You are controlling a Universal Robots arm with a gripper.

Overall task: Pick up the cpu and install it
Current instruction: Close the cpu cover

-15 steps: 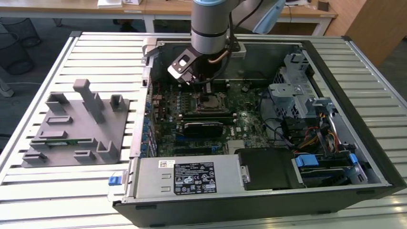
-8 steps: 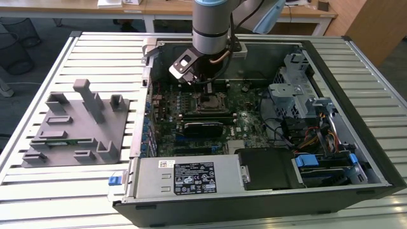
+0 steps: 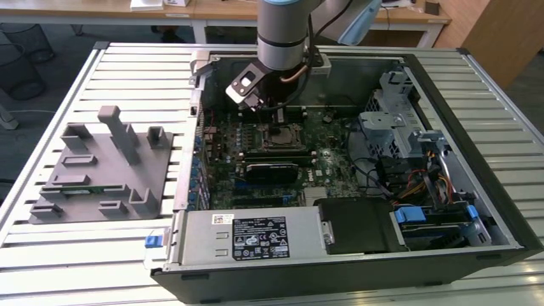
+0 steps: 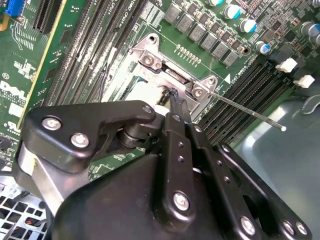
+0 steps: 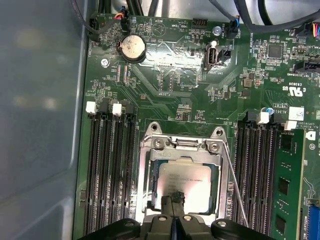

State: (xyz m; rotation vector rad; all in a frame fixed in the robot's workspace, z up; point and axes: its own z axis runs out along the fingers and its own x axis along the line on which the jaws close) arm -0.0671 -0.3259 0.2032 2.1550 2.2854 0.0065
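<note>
The claw [image 5: 174,199], two black fingers brought fully together with nothing seen between them, stands over the processor socket with its tip above one edge of the cpu [image 5: 189,176], a small flat square chip with a silvery metal top; whether the tip makes contact cannot be told. The cpu lies seated in the socket, framed by one silvery steel retention plate [image 5: 150,170]. One thin wire lever [image 5: 235,185] runs along the plate's side, close beside the fingers. In the first wrist view one bank of four black memory slots [image 5: 111,170] flanks the socket, a second bank [image 5: 256,170] flanks the opposite side, and one green memory module [image 5: 289,185] stands just beyond that bank. One round silver coin cell [image 5: 132,48] sits on the green motherboard [image 5: 165,85], well apart from the socket. In the exterior view the grey arm [image 3: 283,32] enters from 12 o'clock and reaches down into the open black computer case [image 3: 340,280], which lies on the slatted metal worktop [image 3: 119,76]. One black rectangular block [image 3: 272,171] lies at 6 o'clock from the socket, with one silver power-supply box [image 3: 246,234] further toward 6 o'clock and one bundle of coloured cables [image 3: 416,182] toward 3 o'clock. At 9 o'clock from the case stands one grey moulded fixture [image 3: 127,172] carrying one long narrow green memory stick [image 3: 81,189].
</note>
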